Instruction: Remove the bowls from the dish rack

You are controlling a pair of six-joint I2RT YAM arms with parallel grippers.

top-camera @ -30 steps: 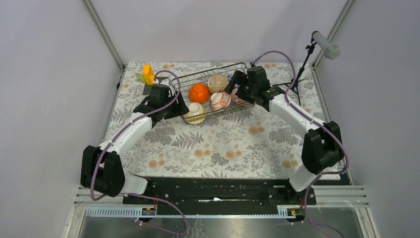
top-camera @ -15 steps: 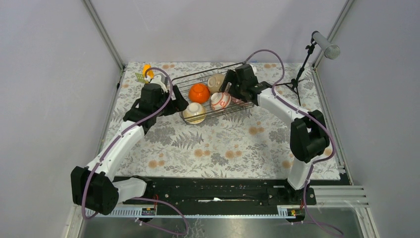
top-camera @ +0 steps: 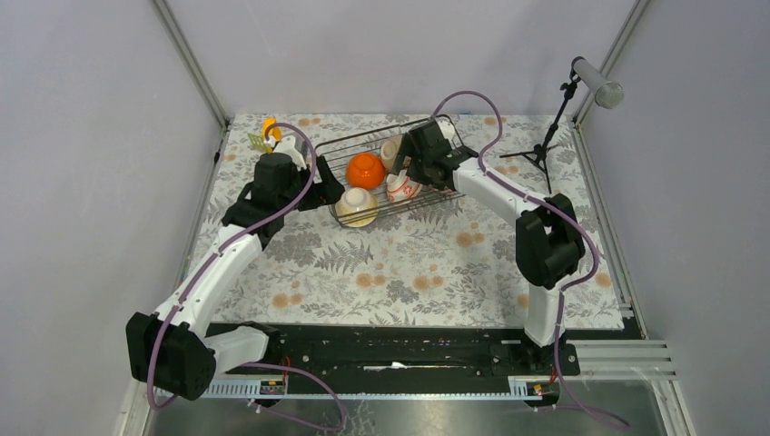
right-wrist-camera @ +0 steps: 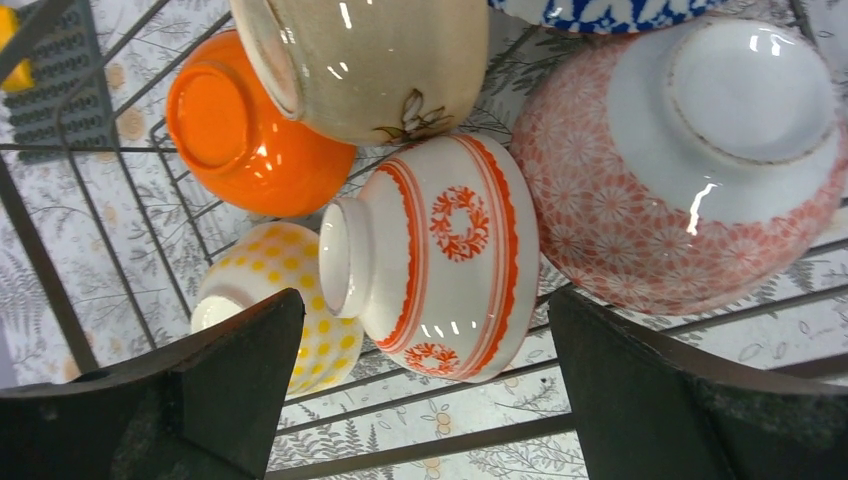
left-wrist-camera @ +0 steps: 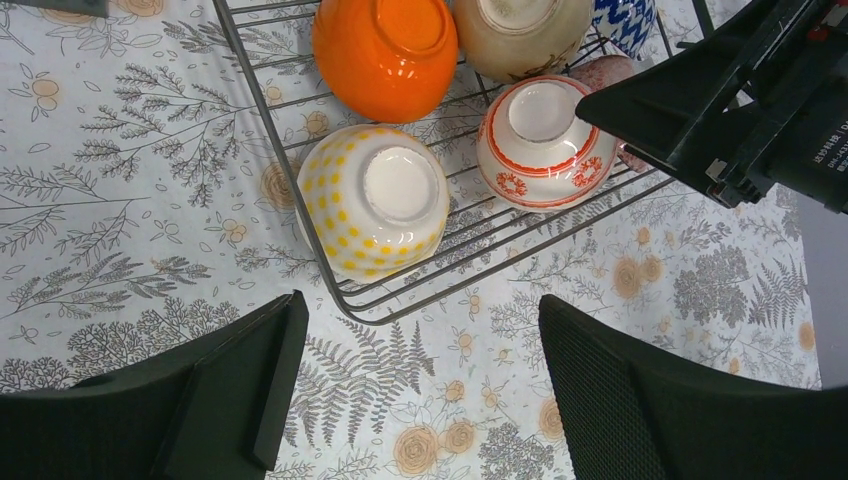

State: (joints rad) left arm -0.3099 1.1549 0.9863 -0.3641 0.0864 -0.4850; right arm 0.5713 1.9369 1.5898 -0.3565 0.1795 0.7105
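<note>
The dish rack (top-camera: 427, 202) of black wire holds several bowls lying on their sides or upside down: orange (left-wrist-camera: 385, 50), beige (left-wrist-camera: 520, 35), white with red lines (right-wrist-camera: 450, 260), pink patterned (right-wrist-camera: 680, 170), blue-white (right-wrist-camera: 600, 12) and cream with yellow dots (left-wrist-camera: 375, 200). My left gripper (left-wrist-camera: 420, 390) is open over the tablecloth, just outside the rack's near left corner and short of the dotted bowl. My right gripper (right-wrist-camera: 425, 390) hangs open above the rack, its fingers spread either side of the red-lined bowl without touching it.
An orange block (top-camera: 270, 132) and a small dark plate (right-wrist-camera: 60, 70) sit at the back left, beyond the rack. A microphone stand (top-camera: 554, 127) rises at the back right. Slanted metal frame posts (top-camera: 191, 64) bound the flowered tablecloth.
My right gripper has come down and slightly left over the red-lined bowl. My left gripper has risen. The bowls have not moved.
</note>
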